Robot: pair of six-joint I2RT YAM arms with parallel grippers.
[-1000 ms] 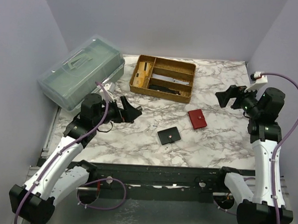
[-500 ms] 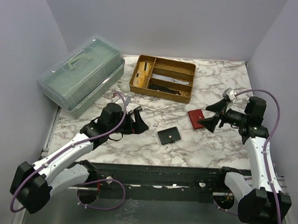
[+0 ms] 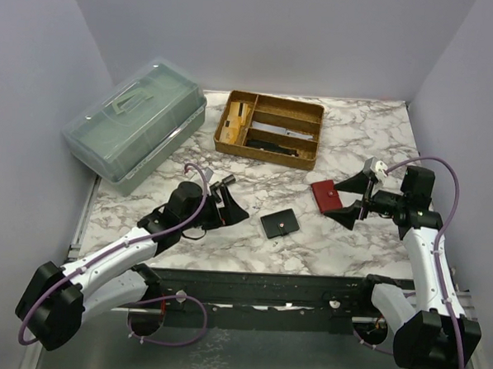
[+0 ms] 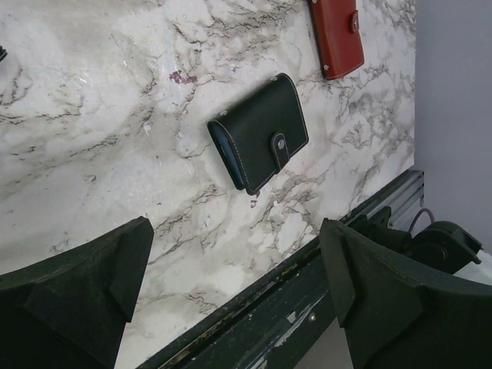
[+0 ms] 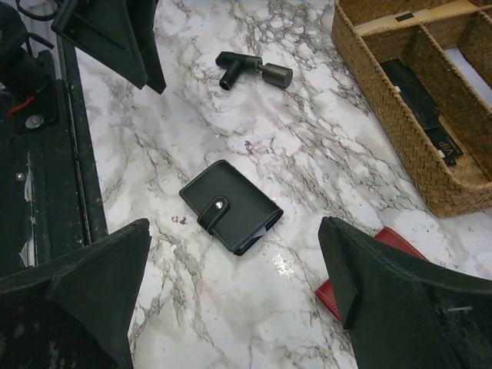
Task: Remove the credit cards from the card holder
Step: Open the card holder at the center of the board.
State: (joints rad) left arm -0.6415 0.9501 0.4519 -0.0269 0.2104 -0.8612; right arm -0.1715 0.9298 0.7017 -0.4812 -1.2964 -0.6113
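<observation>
Both your left end effector (image 3: pixel 233 199) and right end effector (image 3: pixel 343 204) hang open, holding nothing. The black holder (image 3: pixel 279 224) lies snapped shut mid-frame on the table (image 3: pixel 364 141), cards (image 5: pixel 260 231) barely peeking from its edge, red wallet (image 3: pixel 326 196) to its upper right.

Lab test booth: plain walls (image 3: pixel 320 40) enclose a marble-patterned table (image 3: pixel 326 238).

Marble table (image 3: pixel 351 231): black card holder (image 3: pixel 279 224), red card holder (image 3: pixel 326 196), wicker tray (image 3: pixel 223 127), lidded plastic box (image 3: pixel 138 117), black tool (image 5: pixel 254 71)
</observation>
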